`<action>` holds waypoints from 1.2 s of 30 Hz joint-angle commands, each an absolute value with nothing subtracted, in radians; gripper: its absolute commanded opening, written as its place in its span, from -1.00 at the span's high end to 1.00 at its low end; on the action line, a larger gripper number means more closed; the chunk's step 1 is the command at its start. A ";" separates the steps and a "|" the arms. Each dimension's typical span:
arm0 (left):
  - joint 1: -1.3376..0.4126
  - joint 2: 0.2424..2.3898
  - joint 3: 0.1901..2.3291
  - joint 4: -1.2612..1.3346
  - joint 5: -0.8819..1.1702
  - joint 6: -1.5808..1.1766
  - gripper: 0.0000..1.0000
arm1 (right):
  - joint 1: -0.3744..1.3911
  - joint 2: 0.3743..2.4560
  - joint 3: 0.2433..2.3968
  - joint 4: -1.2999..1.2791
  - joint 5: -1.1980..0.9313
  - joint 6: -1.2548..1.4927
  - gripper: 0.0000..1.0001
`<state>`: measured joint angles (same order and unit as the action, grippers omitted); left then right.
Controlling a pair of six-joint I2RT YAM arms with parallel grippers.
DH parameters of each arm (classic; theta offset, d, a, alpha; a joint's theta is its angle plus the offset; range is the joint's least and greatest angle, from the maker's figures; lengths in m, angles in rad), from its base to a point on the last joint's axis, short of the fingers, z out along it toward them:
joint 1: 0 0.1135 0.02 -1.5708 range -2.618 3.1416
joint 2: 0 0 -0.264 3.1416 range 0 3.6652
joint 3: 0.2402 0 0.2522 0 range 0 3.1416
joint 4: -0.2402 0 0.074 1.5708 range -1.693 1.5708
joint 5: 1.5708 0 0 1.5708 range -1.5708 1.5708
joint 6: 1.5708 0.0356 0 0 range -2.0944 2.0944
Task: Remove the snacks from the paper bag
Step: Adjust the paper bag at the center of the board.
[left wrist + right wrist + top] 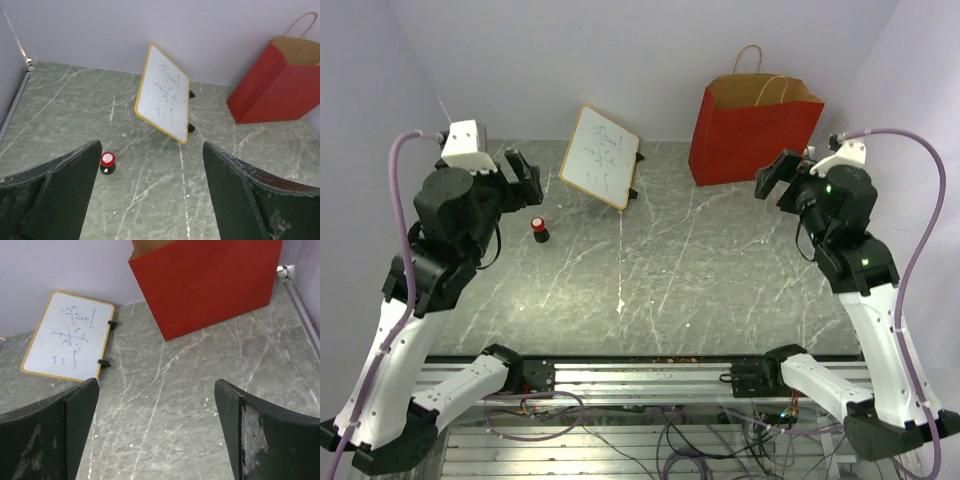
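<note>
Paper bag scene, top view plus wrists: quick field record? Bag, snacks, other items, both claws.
paper bag: red, upright, handles up, far right of the table, by the back wall
snacks: none in view; bag's contents hidden
whiteboard: tilted, scribbled on, left of the bag
red-and-black cap: standing on the table, left side
left claw: open, empty, off the table
right claw: open, empty, facing the bag
progress: nothing taken out yet

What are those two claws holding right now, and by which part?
Nothing. The left gripper and right gripper both hang open and empty, away from the paper bag.
</note>
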<state>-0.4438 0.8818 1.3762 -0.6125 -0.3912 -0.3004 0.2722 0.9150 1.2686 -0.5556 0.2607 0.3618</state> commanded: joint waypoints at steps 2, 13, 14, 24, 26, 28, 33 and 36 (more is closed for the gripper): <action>-0.437 0.989 1.556 -0.795 -0.308 -0.406 -0.87 | 0.274 1.016 1.421 -0.733 0.279 0.463 -1.00; -0.434 1.060 1.633 -0.894 -0.211 -0.507 -0.87 | 0.274 1.173 1.499 -0.752 0.219 0.529 -1.00; -0.433 1.058 1.627 -0.894 -0.200 -0.519 -0.87 | 0.274 1.180 1.492 -0.733 0.209 0.536 -1.00; -0.431 1.021 1.560 -0.871 -0.104 -0.600 -0.87 | 0.259 1.328 1.526 -0.580 0.252 0.625 -1.00; -0.431 1.016 1.555 -0.862 -0.082 -0.613 -0.87 | 0.246 1.375 1.553 -0.554 0.260 0.658 -1.00; -0.430 1.007 1.544 -0.849 -0.056 -0.631 -0.87 | 0.223 1.428 1.586 -0.526 0.250 0.692 -1.00; -0.430 0.986 1.523 -0.832 -0.013 -0.646 -0.87 | 0.153 1.575 1.702 -0.428 0.199 0.717 -1.00; -0.430 0.982 1.537 -0.842 -0.021 -0.634 -0.87 | 0.101 1.674 1.800 -0.419 0.173 0.746 -1.00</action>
